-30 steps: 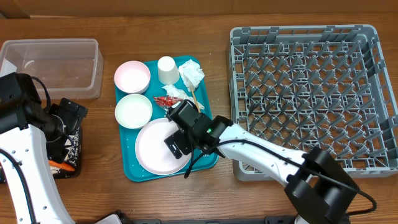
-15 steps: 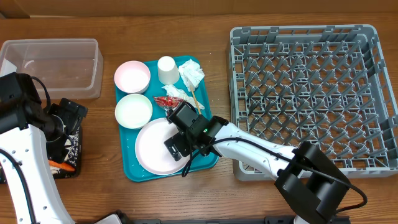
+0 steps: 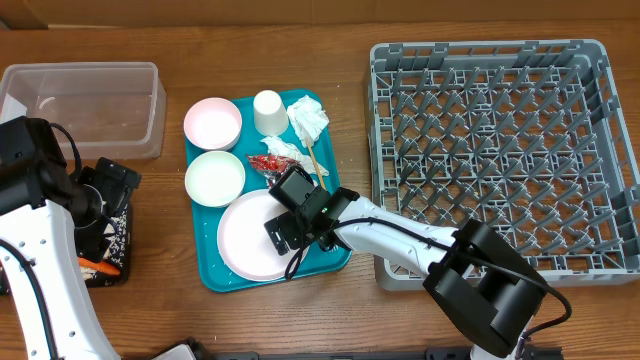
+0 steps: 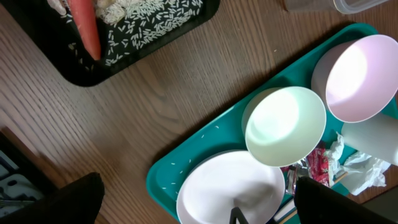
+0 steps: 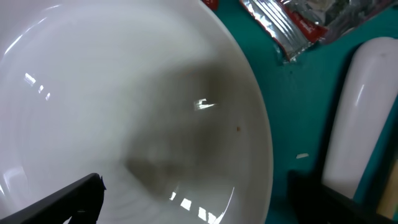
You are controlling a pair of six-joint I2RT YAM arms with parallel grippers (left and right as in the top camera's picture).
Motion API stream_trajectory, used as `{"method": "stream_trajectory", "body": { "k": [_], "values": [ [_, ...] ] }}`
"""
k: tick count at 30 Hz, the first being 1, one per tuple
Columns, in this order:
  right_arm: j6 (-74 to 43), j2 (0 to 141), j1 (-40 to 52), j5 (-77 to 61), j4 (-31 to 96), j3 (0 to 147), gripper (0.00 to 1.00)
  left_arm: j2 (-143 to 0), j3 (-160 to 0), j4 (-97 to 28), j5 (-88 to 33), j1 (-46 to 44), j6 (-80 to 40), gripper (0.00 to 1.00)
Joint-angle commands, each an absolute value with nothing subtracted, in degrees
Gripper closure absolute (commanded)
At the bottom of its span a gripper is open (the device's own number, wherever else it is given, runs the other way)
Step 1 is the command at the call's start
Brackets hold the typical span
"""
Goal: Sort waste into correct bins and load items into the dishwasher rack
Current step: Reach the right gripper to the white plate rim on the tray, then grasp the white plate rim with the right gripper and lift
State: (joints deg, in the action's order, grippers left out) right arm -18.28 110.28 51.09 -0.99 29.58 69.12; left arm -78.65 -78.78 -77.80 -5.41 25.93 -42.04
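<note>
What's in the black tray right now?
A carrot and scattered rice lie in the black tray. The rest is out of frame or under the left arm.

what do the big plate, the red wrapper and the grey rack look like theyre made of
The plate is glossy white with sharp light reflections: glazed ceramic or hard plastic, cannot tell which. The wrapper looks like metallised foil, a silver sheen with crinkled folds and red print. The rack looks like moulded grey plastic, matte and one colour across pegs and walls.
</note>
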Motion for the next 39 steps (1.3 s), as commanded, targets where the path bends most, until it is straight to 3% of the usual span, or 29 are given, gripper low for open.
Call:
{"method": "stream_trajectory", "body": {
  "k": [1,14,23,26,35,39],
  "values": [
    [-19.38,110.41,51.27,-0.14,29.3,70.48,0.0,-78.41,-79.66,-77.73,-5.8,26.2,-42.0,0.0],
    [-20.25,110.41,51.27,-4.69,29.06,70.48,0.0,-78.41,-79.66,-77.73,-5.8,26.2,-42.0,0.0],
    [-27.35,110.41,51.24,2.98,31.68,70.46,0.21,-78.41,-79.66,-77.73,-5.8,26.2,-42.0,0.0],
    [-27.79,110.45,51.27,2.96,31.64,70.46,0.24,-78.41,-79.66,-77.73,-5.8,26.2,-42.0,0.0],
    [-28.58,111.04,51.27,2.94,31.66,70.46,0.57,-78.41,-79.66,-77.73,-5.78,26.2,-42.0,0.0],
    [-28.58,111.04,51.27,2.94,31.7,70.46,0.66,-78.41,-79.66,-77.73,-5.8,26.2,-42.0,0.0]
  ]
}}
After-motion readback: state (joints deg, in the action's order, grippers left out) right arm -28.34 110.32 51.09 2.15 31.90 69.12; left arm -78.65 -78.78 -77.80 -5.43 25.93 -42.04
